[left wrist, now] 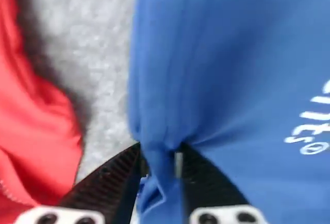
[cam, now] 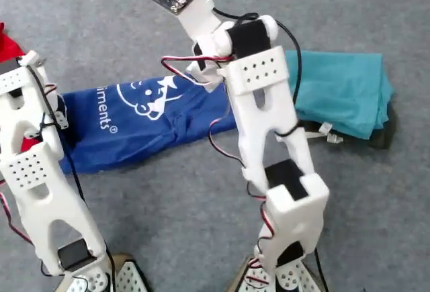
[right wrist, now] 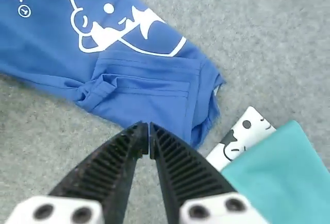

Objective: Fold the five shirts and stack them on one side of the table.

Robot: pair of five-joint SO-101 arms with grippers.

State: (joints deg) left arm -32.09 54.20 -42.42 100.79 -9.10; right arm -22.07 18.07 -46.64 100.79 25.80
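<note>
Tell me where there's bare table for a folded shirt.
Bare table lies on the near side of the blue shirt and along the far edge behind it. Crowded: left by the red shirt, right by the teal shirt.

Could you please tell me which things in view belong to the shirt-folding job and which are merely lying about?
Job: blue shirt, in the left gripper; red shirt; teal shirt; white printed shirt; dark cloth beneath the teal one, probably a shirt.
Lying about: the grey table covering, merely the work surface.

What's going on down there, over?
Left jaws shut on blue shirt. Right jaws shut, empty, above its other end. Teal shirt folded alongside.
</note>
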